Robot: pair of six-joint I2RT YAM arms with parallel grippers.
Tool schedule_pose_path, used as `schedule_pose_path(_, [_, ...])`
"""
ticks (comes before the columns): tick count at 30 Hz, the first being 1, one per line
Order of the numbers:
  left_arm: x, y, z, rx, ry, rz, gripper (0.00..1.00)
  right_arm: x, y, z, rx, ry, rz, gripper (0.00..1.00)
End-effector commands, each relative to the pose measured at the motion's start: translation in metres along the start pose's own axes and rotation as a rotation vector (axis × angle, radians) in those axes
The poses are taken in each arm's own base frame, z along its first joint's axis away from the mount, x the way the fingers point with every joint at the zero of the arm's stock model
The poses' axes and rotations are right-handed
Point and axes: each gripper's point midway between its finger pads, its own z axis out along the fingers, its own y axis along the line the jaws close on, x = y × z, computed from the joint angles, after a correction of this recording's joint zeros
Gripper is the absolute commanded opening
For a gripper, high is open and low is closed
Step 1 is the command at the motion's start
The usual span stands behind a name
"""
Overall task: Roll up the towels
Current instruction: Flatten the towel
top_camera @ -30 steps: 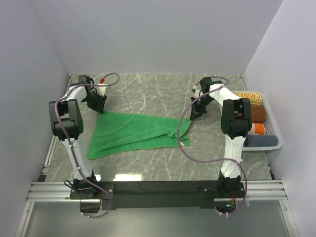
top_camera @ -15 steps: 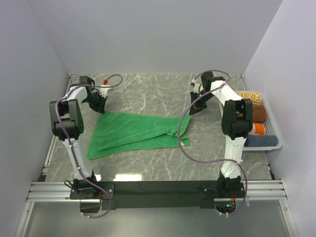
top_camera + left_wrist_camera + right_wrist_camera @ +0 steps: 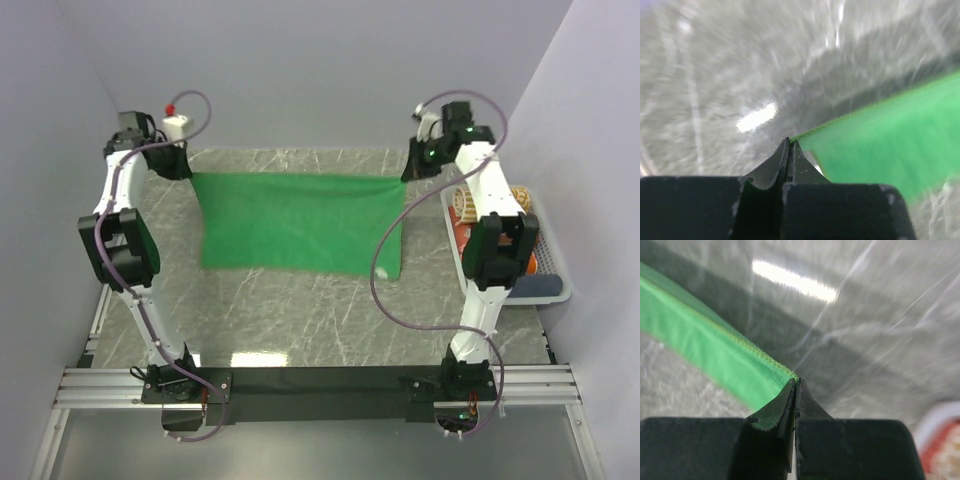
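Observation:
The bright green towel (image 3: 295, 220) hangs spread out above the table, stretched between both arms. My left gripper (image 3: 183, 170) is shut on its top left corner; the left wrist view shows the pinched corner (image 3: 790, 140) and the cloth (image 3: 890, 135) running off to the right. My right gripper (image 3: 408, 175) is shut on the top right corner; the right wrist view shows the stitched hem (image 3: 740, 342) running left from the gripper (image 3: 795, 381). The towel's lower edge hangs near the marble tabletop, longer at the right.
A white tray (image 3: 556, 292) at the right edge holds rolled towels: a yellow-striped one (image 3: 468, 200), an orange one (image 3: 527, 262) and a blue-grey one (image 3: 527, 285). White walls close in the back and both sides. The grey marble tabletop (image 3: 300, 320) lies below.
Both grippers have risen and moved back and outward, lifting the towel off the table. The towel went from lying mostly flat, partly folded over, to a taut, spread sheet.

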Motion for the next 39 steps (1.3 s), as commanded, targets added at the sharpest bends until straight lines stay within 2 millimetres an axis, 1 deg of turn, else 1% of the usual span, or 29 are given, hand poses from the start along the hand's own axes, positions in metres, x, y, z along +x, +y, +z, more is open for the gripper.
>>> schedule_pose_path(1, [-0.083,-0.004,-0.069,-0.065,-0.256,-0.001,0.0,-0.069,0.023,-0.077,0.025,-0.271,-0.157,0.0])
schedule_pose_path(2, [-0.093,-0.003,-0.079,-0.078,-0.299,0.004,0.0,-0.076,0.026,-0.084,0.029,-0.307,-0.179,0.0])
schedule_pose_path(3, [-0.094,-0.005,-0.083,-0.071,-0.315,-0.004,0.0,-0.082,0.032,-0.099,0.038,-0.346,-0.2,0.0])
schedule_pose_path(4, [-0.104,-0.011,-0.101,-0.083,-0.356,0.007,0.0,-0.08,0.034,-0.103,0.041,-0.354,-0.207,0.0])
schedule_pose_path(5, [-0.107,-0.012,-0.11,-0.091,-0.378,-0.005,0.0,-0.083,0.036,-0.109,0.049,-0.381,-0.221,0.0])
schedule_pose_path(6, [-0.11,-0.018,-0.123,-0.105,-0.415,0.013,0.0,-0.083,0.045,-0.126,0.055,-0.415,-0.24,0.0])
schedule_pose_path(8, [-0.109,-0.025,-0.137,-0.108,-0.441,0.022,0.0,-0.071,0.046,-0.128,0.067,-0.415,-0.248,0.0])
schedule_pose_path(9, [-0.099,-0.028,-0.135,-0.104,-0.431,0.015,0.0,-0.068,0.054,-0.146,0.077,-0.448,-0.264,0.0])
schedule_pose_path(10, [-0.101,-0.038,-0.151,-0.108,-0.454,0.037,0.0,-0.055,0.052,-0.141,0.081,-0.426,-0.257,0.0])
schedule_pose_path(11, [-0.098,-0.043,-0.157,-0.105,-0.459,0.049,0.0,-0.049,0.055,-0.146,0.087,-0.43,-0.262,0.0])
schedule_pose_path(12, [-0.081,-0.045,-0.154,-0.1,-0.436,0.029,0.0,-0.044,0.063,-0.163,0.101,-0.462,-0.278,0.0])
schedule_pose_path(13, [-0.082,-0.056,-0.171,-0.104,-0.465,0.051,0.0,-0.029,0.062,-0.159,0.101,-0.439,-0.273,0.0])
schedule_pose_path(14, [-0.076,-0.057,-0.178,-0.115,-0.47,0.047,0.0,-0.021,0.065,-0.163,0.102,-0.442,-0.278,0.0])
schedule_pose_path(15, [-0.06,-0.062,-0.174,-0.103,-0.451,0.03,0.0,-0.014,0.074,-0.181,0.116,-0.476,-0.297,0.0])
schedule_pose_path(16, [-0.059,-0.072,-0.189,-0.11,-0.477,0.051,0.0,0.001,0.072,-0.175,0.116,-0.454,-0.287,0.0])
schedule_pose_path(17, [-0.053,-0.077,-0.193,-0.111,-0.476,0.05,0.0,0.009,0.075,-0.179,0.118,-0.46,-0.29,0.0])
schedule_pose_path(18, [-0.043,-0.088,-0.201,-0.111,-0.481,0.053,0.0,0.016,0.084,-0.193,0.123,-0.495,-0.303,0.0])
schedule_pose_path(20, [-0.029,-0.097,-0.205,-0.119,-0.476,0.054,0.0,0.037,0.085,-0.19,0.121,-0.478,-0.292,0.0])
schedule_pose_path(21, [-0.031,-0.107,-0.221,-0.142,-0.509,0.081,0.0,0.043,0.091,-0.201,0.127,-0.506,-0.302,0.0])
schedule_pose_path(23, [-0.025,-0.115,-0.23,-0.162,-0.518,0.086,0.0,0.053,0.094,-0.208,0.14,-0.522,-0.298,0.0])
schedule_pose_path(26, [-0.025,-0.126,-0.24,-0.147,-0.53,0.072,0.0,0.056,0.093,-0.206,0.138,-0.522,-0.292,0.0])
schedule_pose_path(29, [-0.029,-0.119,-0.233,-0.138,-0.526,0.041,0.0,0.048,0.084,-0.186,0.12,-0.482,-0.268,0.0])
schedule_pose_path(32, [-0.019,-0.095,-0.206,-0.148,-0.451,-0.053,0.01,0.042,0.063,-0.139,0.095,-0.382,-0.217,0.0])
schedule_pose_path(33, [-0.009,-0.085,-0.187,-0.139,-0.401,-0.09,0.01,0.043,0.061,-0.126,0.083,-0.358,-0.207,0.0])
schedule_pose_path(34, [-0.004,-0.08,-0.178,-0.132,-0.38,-0.109,0.0,0.037,0.056,-0.115,0.081,-0.36,-0.208,0.0])
schedule_pose_path(35, [0.003,-0.076,-0.167,-0.129,-0.355,-0.128,0.01,0.04,0.046,-0.092,0.081,-0.31,-0.185,0.0])
schedule_pose_path(37, [0.014,-0.06,-0.142,-0.136,-0.323,-0.157,0.01,0.035,0.039,-0.068,0.074,-0.295,-0.171,0.0])
schedule_pose_path(38, [0.024,-0.059,-0.126,-0.129,-0.294,-0.17,0.01,0.039,0.027,-0.044,0.074,-0.248,-0.14,0.0])
schedule_pose_path(39, [0.033,-0.051,-0.109,-0.134,-0.266,-0.185,0.01,0.034,0.024,-0.035,0.074,-0.244,-0.119,0.0])
